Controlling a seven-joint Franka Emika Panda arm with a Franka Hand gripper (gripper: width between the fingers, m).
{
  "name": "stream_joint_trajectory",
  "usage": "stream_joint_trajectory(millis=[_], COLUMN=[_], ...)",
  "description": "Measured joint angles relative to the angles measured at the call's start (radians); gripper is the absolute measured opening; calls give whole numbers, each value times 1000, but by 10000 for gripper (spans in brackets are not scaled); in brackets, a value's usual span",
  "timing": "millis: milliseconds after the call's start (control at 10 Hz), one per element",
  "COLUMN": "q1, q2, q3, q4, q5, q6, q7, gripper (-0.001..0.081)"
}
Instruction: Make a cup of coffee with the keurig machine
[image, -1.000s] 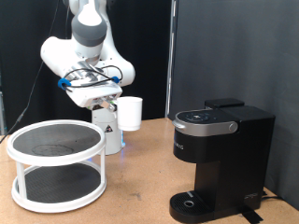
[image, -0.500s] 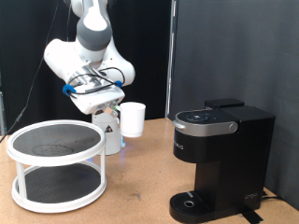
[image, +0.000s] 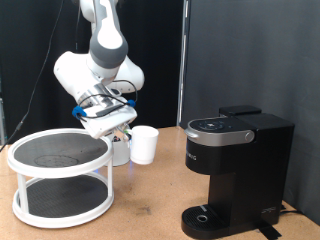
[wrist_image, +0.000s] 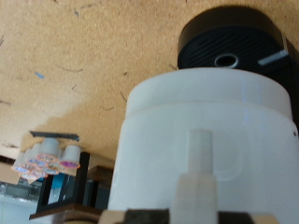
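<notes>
The white cup (image: 146, 144) hangs in the air, held by its side and slightly tilted, left of the black keurig machine (image: 236, 160) in the exterior view. My gripper (image: 131, 133) is shut on the cup's handle. In the wrist view the cup (wrist_image: 201, 131) fills the lower right of the frame, with its handle (wrist_image: 195, 177) between my fingers at the frame's edge. Beyond it the machine's round black drip tray (wrist_image: 229, 39) shows. The machine's lid is shut and its drip tray (image: 212, 218) is bare.
A white two-tier round rack (image: 58, 176) stands at the exterior view's left. My own white base with a triangle label (image: 119, 150) stands behind the cup. A box of pods (wrist_image: 45, 159) shows in the wrist view. Wooden table, black curtain behind.
The arm has lowered the cup and carried it a little towards the exterior view's right, closer to the machine. The machine and rack have not moved.
</notes>
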Motion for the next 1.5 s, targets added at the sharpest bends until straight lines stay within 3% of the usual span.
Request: stream_joint_trajectory(millis=[900,1500], q1=[45,74], q2=[182,275], q3=[59,126], q4=[30,78], q5=[136,395], q6=[72,124], q7=[-92,-294], gripper=[1,0])
